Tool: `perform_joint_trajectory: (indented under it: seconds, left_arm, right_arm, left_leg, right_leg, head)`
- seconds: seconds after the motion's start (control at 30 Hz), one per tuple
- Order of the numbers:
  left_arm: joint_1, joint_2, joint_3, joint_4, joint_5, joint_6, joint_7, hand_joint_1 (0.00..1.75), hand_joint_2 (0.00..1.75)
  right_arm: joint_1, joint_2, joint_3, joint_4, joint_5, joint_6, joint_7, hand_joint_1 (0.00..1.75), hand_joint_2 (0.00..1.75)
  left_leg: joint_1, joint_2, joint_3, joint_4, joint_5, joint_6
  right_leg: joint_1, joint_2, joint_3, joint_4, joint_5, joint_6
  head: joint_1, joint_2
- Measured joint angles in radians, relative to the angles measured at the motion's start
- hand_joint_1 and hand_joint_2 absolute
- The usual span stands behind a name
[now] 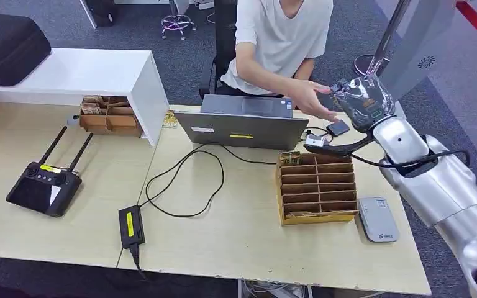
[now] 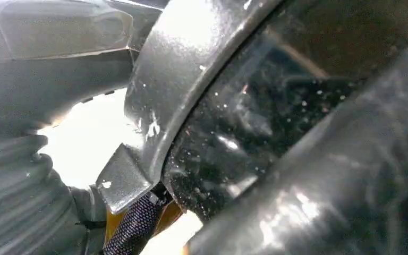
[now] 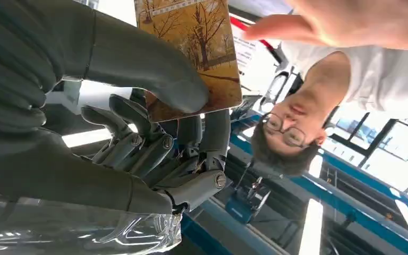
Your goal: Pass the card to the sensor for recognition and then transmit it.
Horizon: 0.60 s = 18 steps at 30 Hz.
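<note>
My right hand [image 1: 365,100] is raised above the table's far right corner, beyond the laptop. It pinches a card [image 3: 191,50] printed with brown autumn trees between the thumb [image 3: 154,69] and the darker fingers [image 3: 138,133]. A person's open hand [image 1: 313,99] reaches toward my hand and is close to the card; in the right wrist view that hand [image 3: 350,24] is just beside the card's edge, apart from it. A grey flat card reader [image 1: 377,218] lies on the table at the right edge. My left hand's ribbed cover [image 2: 10,207] appears against dark body parts, fingers hidden.
A cardboard slotted organiser [image 1: 315,186] stands on the table below my right arm, with cards [image 1: 290,158] in its far row. A laptop [image 1: 242,127], a small black device [image 1: 338,128], looping cables [image 1: 183,186], a power brick [image 1: 131,226], a remote controller [image 1: 43,186] and a white shelf [image 1: 99,74] share the table.
</note>
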<state>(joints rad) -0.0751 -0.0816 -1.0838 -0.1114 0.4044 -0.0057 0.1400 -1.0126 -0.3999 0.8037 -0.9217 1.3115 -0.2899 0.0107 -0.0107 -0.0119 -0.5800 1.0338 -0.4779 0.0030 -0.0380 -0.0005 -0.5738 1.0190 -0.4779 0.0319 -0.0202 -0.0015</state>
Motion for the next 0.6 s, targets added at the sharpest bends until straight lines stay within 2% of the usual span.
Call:
perform_joint_trajectory:
  seconds: [0.27, 0.43, 0.5, 0.6]
  left_arm:
    - [0.0, 0.0, -0.003, 0.0, 0.0, 0.0, 0.0, 0.0, 1.75]
    - [-0.001, 0.0, -0.011, 0.0, -0.001, 0.0, 0.0, 0.0, 1.75]
    - [-0.001, 0.0, -0.012, 0.0, -0.01, -0.017, -0.021, 0.0, 1.75]
    - [-0.001, 0.0, -0.012, 0.0, -0.01, -0.018, -0.024, 0.0, 1.75]
  right_arm:
    - [-0.005, 0.013, 0.004, 0.014, 0.0, -0.001, 0.0, 1.75, 1.75]
    - [-0.023, 0.057, 0.021, 0.069, 0.0, -0.015, 0.0, 1.75, 1.75]
    - [-0.043, 0.134, 0.024, 0.14, 0.013, -0.034, 0.009, 1.75, 1.75]
    - [-0.05, 0.157, 0.03, 0.159, 0.014, -0.034, 0.009, 1.73, 1.75]
  left_leg:
    - [0.0, 0.0, 0.0, 0.0, 0.0, 0.0]
    - [0.0, 0.0, -0.001, 0.0, 0.0, 0.0]
    - [0.0, 0.001, 0.0, 0.0, 0.0, 0.0]
    - [0.0, 0.0, 0.0, 0.0, 0.0, -0.001]
  right_leg:
    - [0.0, 0.0, 0.0, 0.0, 0.0, 0.0]
    - [0.0, 0.0, 0.0, 0.0, 0.0, 0.0]
    - [0.0, 0.001, -0.001, 0.0, 0.0, 0.0]
    - [0.0, 0.001, -0.001, 0.0, 0.0, 0.0]
  head:
    - [0.0, 0.0]
    - [0.0, 0.0]
    - [0.0, 0.0]
    - [0.0, 0.0]
